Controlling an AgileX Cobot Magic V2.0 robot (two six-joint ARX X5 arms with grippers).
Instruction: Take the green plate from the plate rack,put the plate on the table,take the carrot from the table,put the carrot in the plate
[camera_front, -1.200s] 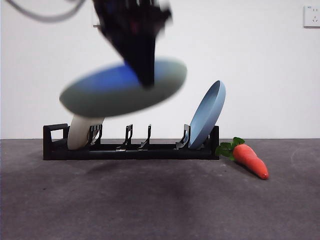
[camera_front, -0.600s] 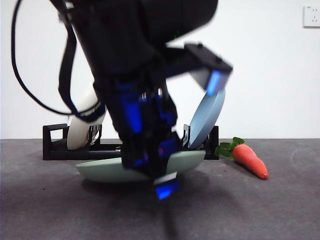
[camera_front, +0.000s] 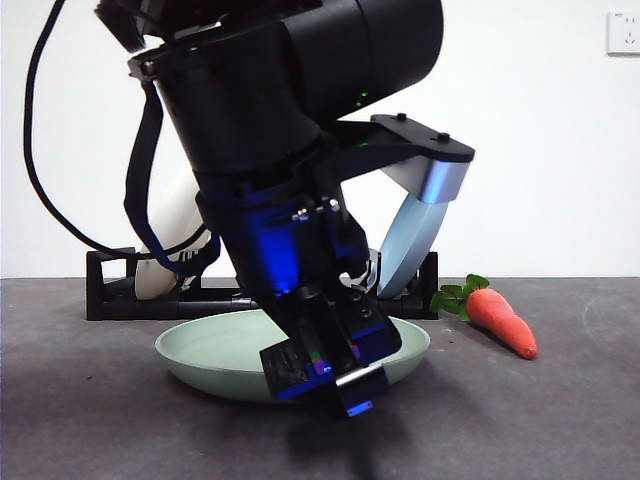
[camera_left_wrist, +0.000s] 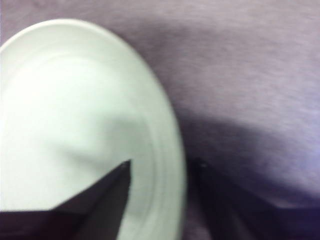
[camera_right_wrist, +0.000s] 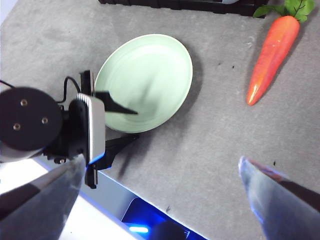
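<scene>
Left gripper (camera_left_wrist: 160, 167) straddles the rim of the one green plate (camera_left_wrist: 75, 125), jaws parted, plate flat on the desk (camera_front: 560, 420); one carrot (camera_right_wrist: 270, 60) lies well beyond; right gripper (camera_right_wrist: 160, 175) hangs above, spread, empty.

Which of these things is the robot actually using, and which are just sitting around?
In use:
green plate, flat on the table
left gripper, jaws either side of the plate's rim
right gripper, open above the table

Sitting around:
carrot, lying beside the green plate
cream plate in the rack
blue plate in the rack
plate rack, behind the green plate
</scene>
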